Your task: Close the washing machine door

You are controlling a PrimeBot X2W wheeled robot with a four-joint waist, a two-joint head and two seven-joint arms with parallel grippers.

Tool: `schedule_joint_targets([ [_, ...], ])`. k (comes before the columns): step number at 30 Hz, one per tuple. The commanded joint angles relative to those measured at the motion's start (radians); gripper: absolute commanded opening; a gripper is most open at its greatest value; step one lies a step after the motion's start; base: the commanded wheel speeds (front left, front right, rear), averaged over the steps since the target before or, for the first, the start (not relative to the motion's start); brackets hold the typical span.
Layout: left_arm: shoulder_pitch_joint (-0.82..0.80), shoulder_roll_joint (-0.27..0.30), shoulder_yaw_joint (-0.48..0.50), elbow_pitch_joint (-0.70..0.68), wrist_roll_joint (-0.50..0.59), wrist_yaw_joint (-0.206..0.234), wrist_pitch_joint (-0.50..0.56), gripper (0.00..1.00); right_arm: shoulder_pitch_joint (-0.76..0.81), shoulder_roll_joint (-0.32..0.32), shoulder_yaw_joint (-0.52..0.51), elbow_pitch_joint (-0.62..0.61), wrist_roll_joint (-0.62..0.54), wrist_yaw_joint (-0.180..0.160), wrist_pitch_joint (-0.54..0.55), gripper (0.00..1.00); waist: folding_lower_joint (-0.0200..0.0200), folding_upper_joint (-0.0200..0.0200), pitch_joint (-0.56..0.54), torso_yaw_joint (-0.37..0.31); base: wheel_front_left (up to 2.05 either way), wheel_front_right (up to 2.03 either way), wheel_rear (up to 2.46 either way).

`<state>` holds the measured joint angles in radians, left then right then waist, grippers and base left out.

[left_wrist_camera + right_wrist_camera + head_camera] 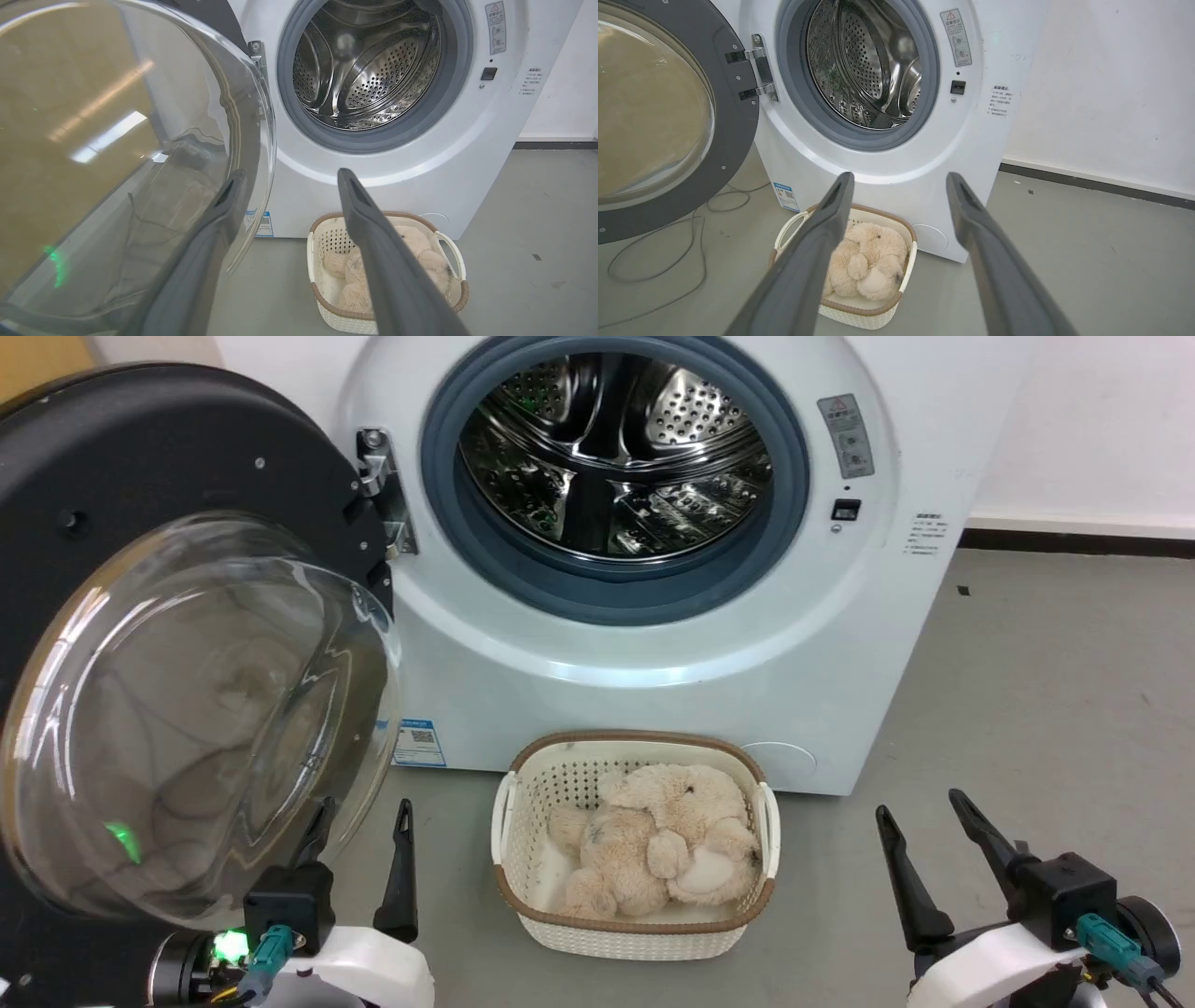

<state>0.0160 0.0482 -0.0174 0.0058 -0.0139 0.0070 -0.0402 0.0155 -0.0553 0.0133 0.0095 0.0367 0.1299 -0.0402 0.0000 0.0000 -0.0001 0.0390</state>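
Left gripper (366, 803) sits closest in the head view, low down and off to the hinge side of the washing machine (653, 653). Its two fingers are spread and hold nothing. One finger shows through the lower edge of the glass bowl of the washing machine door (187, 616). That door is swung fully open on its hinge (378, 476), with the bowl facing away from the machine front. Right gripper (917, 803) waits well out on the machine's other side, also spread and empty. A basket (635, 739) with a plush toy (653, 831) stands on the floor just before the machine, below the drum (616, 457).

Left wrist view: the left gripper (290, 171) points at the machine front. One finger overlaps the bowl's rim. Contact cannot be confirmed.

Right wrist view: the right gripper (900, 175) is aimed at the machine's lower front above the basket, well apart from the door (654, 126). A cable (654, 261) lies on the floor under the door.

Assessment: the task is at the approach step, and the door has not begun to swing. The next move calls for the left arm to reach the door's outer face or far rim. It must then push the door round toward the opening until the latch catches. The basket should be checked for clearance beneath the swing.
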Motion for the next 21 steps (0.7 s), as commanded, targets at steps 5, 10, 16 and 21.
schedule_joint_targets([
  [5,0.004,0.000,-0.005,0.000,-0.015,0.007,-0.021,1.00,0.009,0.001,0.008,0.003,0.019,0.000,-0.021,1.00,0.0000,0.0000,-0.002,0.035,0.00,0.00,0.00],
  [10,0.005,0.001,-0.008,0.000,-0.017,0.009,-0.029,1.00,0.010,0.001,0.011,0.004,0.027,0.000,-0.029,1.00,0.0000,0.0000,-0.003,0.061,0.00,0.00,0.00],
  [16,0.009,0.001,-0.008,0.000,-0.019,0.010,-0.041,1.00,0.012,0.002,0.017,0.008,0.039,0.000,-0.042,1.00,0.0000,0.0000,-0.005,0.103,0.00,0.00,0.00],
  [21,0.013,0.001,-0.005,-0.002,-0.022,0.012,-0.052,1.00,0.013,0.002,0.024,0.011,0.050,0.000,-0.052,1.00,0.0000,0.0000,-0.009,0.138,0.00,0.00,0.00],
])
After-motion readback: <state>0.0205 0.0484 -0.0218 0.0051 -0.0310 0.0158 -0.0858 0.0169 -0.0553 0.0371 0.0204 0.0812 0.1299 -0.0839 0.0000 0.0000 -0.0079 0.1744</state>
